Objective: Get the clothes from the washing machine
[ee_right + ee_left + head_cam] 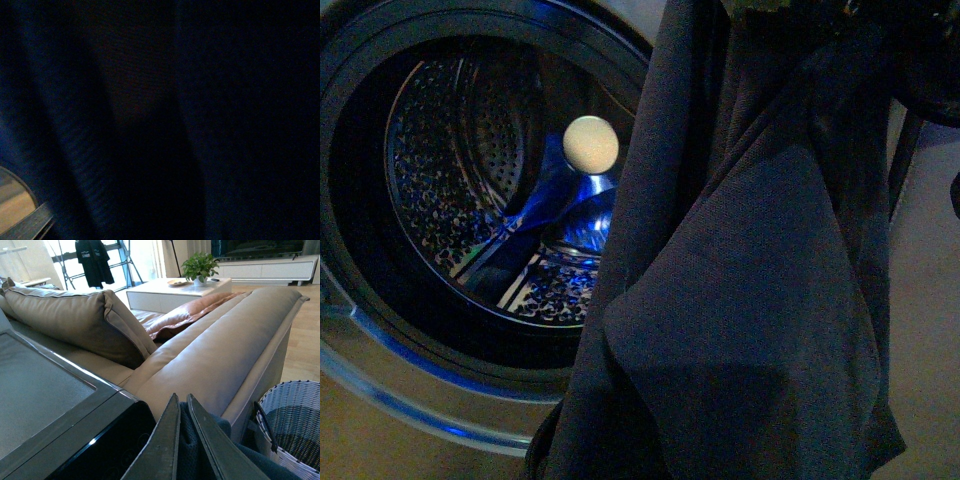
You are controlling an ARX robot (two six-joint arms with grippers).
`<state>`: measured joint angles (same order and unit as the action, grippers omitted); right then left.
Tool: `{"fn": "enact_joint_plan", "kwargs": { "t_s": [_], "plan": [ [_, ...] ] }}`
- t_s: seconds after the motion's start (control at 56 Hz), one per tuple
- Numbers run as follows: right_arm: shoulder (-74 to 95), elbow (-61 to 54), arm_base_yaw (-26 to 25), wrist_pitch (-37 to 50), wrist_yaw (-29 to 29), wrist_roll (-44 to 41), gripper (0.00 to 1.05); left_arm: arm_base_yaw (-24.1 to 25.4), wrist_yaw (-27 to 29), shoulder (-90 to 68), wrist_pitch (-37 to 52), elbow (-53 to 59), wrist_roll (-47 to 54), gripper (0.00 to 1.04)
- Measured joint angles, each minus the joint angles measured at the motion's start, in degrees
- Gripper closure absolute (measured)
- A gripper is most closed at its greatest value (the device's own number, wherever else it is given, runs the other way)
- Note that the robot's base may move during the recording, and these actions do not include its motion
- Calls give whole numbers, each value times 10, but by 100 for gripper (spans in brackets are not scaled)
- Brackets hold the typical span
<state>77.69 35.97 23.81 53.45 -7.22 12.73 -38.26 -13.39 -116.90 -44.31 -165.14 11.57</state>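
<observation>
Navy knit clothes (750, 300) hang outside the washing machine (430, 395), clamped in our left gripper (182, 399). A wicker basket (295, 420) sits just beside it. Our right wrist view is dark, so we cannot tell the right gripper's state.

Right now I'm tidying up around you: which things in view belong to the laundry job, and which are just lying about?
Job: dark navy knit garment, grey front-loading washing machine, left gripper shut on the garment, probably the white woven basket.
Lying about: beige leather sofa, pink cushion, potted green plant, white low table, black hanging shirt.
</observation>
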Motion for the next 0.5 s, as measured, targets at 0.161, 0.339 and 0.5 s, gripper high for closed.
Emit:
{"fn": "enact_joint_plan", "kwargs": {
  "t_s": [0.161,0.339,0.5],
  "plan": [
    [10,15,0,-6,44,-3,7,0,1,0,0,0,0,99],
    [14,22,2,-14,79,-5,7,0,2,0,0,0,0,99],
    [25,35,3,-26,113,-5,25,0,2,0,0,0,0,99]
  ]
}}
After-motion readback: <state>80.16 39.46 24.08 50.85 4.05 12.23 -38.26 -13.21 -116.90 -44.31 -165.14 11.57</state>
